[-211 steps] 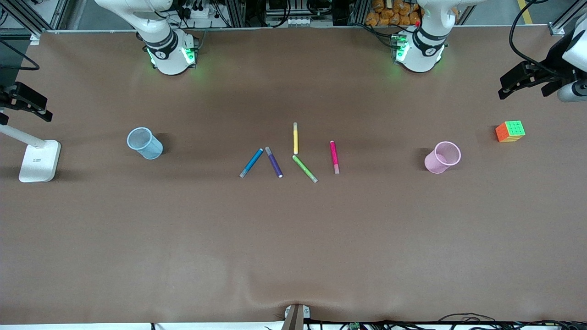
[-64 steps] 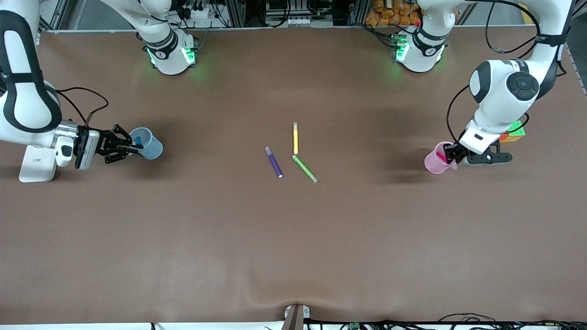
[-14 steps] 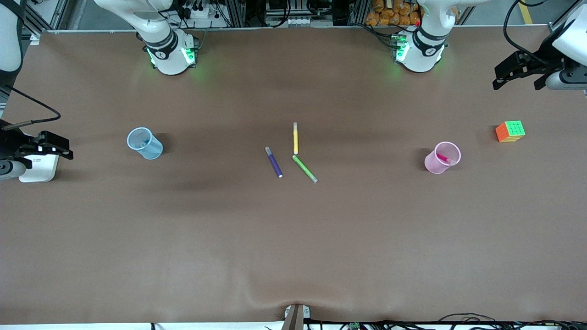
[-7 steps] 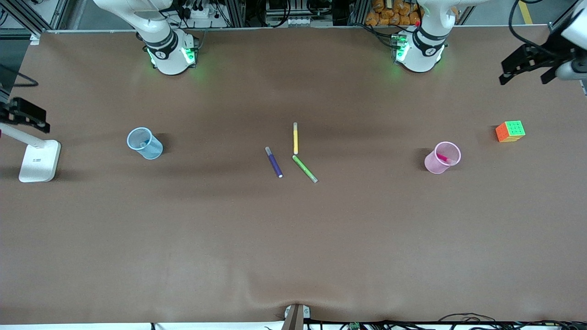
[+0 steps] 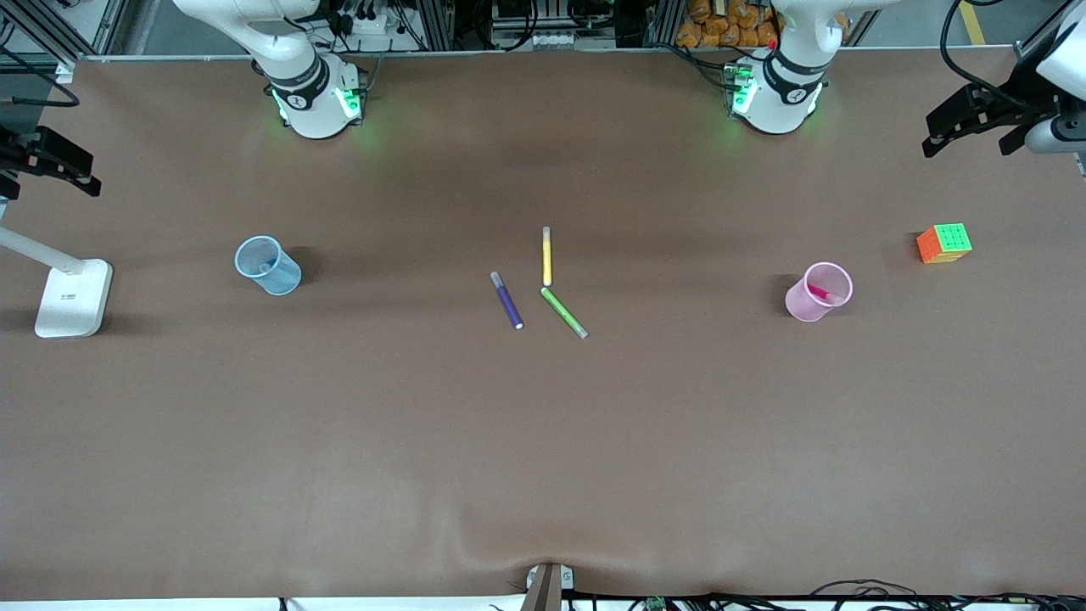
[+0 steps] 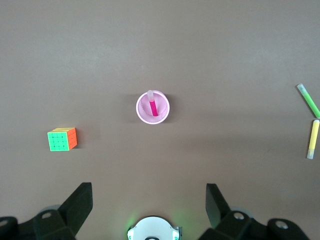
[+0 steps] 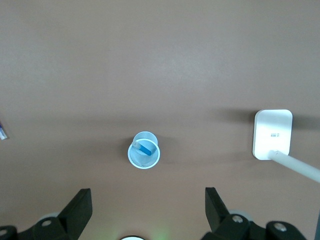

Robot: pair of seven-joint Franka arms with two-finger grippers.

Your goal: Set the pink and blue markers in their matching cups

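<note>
Left wrist view: we see the pink marker (image 6: 153,105) leaning in the pink cup (image 6: 152,107), pale end up; both grippers' jaws apart.

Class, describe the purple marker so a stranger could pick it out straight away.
Find the loose markers mid-table, between the blue cup and the pink cup. The purple marker lies nearest the blue cup, beside the green marker; it is the darkest.

translucent plastic pink cup (image 5: 817,293) and blue cup (image 5: 268,266); matt, perhaps cloth, table cover (image 5: 543,441).
</note>
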